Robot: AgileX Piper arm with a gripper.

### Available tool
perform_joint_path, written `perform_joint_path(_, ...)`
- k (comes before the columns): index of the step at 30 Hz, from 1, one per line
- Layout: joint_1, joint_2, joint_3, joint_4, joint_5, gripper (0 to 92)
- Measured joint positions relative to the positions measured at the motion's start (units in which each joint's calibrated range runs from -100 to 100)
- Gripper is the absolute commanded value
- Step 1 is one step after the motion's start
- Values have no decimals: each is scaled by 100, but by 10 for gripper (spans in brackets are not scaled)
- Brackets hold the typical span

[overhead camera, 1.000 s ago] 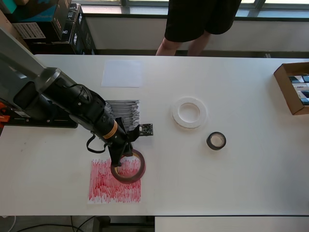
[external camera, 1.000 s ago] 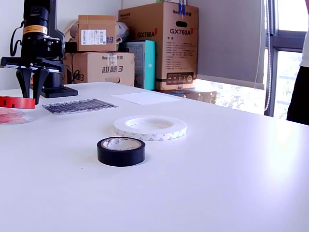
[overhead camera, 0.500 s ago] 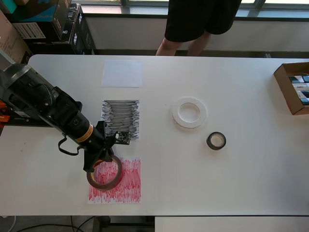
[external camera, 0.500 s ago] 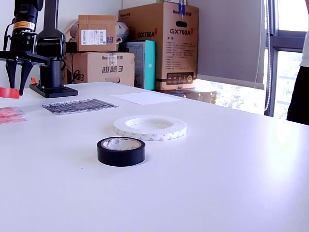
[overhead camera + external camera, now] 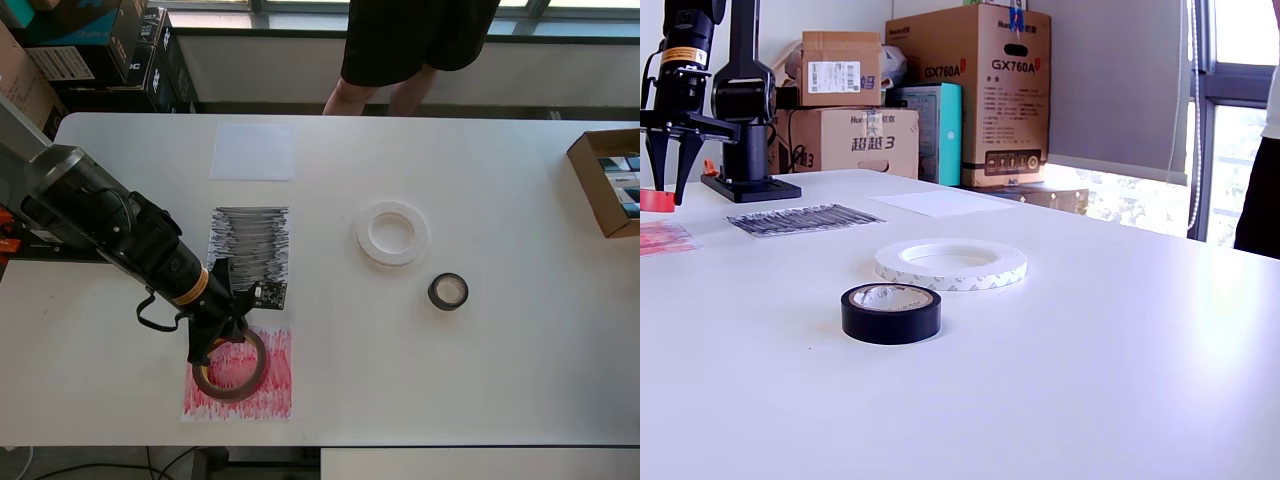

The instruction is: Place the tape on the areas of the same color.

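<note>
Reddish-brown tape roll (image 5: 231,366) sits over the red-scribbled sheet (image 5: 240,373), lower left of the overhead frame, gripper (image 5: 222,340) clamped on its rim. White roll (image 5: 393,233) and black roll (image 5: 448,291) lie mid-table, off their sheets.

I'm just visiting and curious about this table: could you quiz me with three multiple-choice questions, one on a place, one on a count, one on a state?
1. Where does the reddish-brown tape ring hang?
A. over the red-scribbled paper sheet
B. over the plain white paper sheet
C. in the brown cardboard box

2. How many tape rolls are there?
A. two
B. three
C. five

3. What is the black gripper doing?
A. open, holding nothing
B. gripping the reddish-brown ring
C. gripping the small black tape roll

Answers: 1 A, the overhead view shows it there; 2 B, counting the wide white tape ring; 3 B, its fingers clamp the rim.
</note>
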Motion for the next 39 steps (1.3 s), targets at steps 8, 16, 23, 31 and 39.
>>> perform_joint_path(8,0,131,55,2,13,0)
perform_joint_path(16,0,353,-14,-134,4,0)
perform_joint_path(23,0,487,-160,-147,4,0)
perform_joint_path(31,0,613,-160,-141,4,2)
perform_joint_path(39,0,613,-160,-141,4,127)
